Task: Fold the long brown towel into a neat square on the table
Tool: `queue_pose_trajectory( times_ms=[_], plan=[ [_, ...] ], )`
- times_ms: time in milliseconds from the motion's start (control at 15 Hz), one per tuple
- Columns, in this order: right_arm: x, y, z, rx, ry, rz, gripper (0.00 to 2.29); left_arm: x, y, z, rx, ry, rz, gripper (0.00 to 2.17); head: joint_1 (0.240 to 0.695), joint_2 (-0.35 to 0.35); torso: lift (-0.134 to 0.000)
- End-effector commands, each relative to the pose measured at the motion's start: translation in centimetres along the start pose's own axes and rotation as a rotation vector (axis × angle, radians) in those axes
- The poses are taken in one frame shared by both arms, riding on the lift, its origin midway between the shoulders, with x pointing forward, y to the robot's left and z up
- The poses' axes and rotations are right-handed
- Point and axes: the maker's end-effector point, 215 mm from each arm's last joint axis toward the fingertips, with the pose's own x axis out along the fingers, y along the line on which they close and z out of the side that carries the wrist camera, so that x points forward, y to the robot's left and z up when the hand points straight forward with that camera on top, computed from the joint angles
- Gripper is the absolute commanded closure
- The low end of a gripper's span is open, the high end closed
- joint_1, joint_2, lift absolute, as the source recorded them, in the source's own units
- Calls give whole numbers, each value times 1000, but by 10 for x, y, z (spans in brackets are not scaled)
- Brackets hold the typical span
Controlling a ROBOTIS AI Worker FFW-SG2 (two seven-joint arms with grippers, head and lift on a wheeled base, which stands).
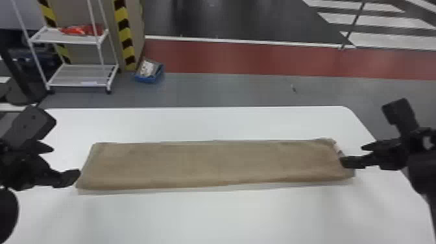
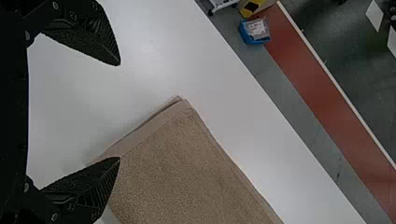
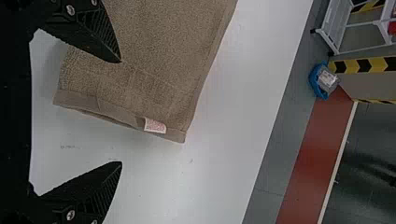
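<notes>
The brown towel [image 1: 214,164] lies flat as a long strip across the white table, its length running left to right. At its left end is my left gripper [image 1: 66,164], fingers apart; in the left wrist view the left gripper [image 2: 120,111] has one fingertip over the end of the towel [image 2: 187,168]. My right gripper [image 1: 355,154] stands at the towel's right end, also open. The right wrist view has the right gripper [image 3: 121,112] with one finger above the towel [image 3: 149,60] and the other over bare table, a small white label [image 3: 155,126] on the hem between.
The white table [image 1: 214,217] extends beyond the towel in front and behind, with a rounded far right corner. On the floor past it stand a white shelf cart [image 1: 81,74] and a blue bin [image 1: 149,78] beside a striped post [image 1: 125,35].
</notes>
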Motion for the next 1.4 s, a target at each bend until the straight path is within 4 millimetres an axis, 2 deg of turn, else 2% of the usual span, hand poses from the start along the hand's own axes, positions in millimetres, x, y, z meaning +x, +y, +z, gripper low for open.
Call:
queue_pose_trajectory(
  times_ms=[0, 867, 1133, 1333],
  plan=[
    [1, 0, -1, -1, 2, 1, 113, 0, 1, 2, 1, -2, 3, 184, 695, -104, -124],
    [1, -2, 0, -1, 4, -2, 113, 3, -1, 1, -2, 1, 1, 198, 695, -105, -124],
    [5, -4, -5, -8, 15, -10, 113, 13, -11, 12, -15, -9, -17, 198, 695, -110, -124],
    [6, -5, -8, -6, 21, -11, 113, 15, -13, 19, -96, -13, -32, 198, 695, -123, -124]
  ],
)
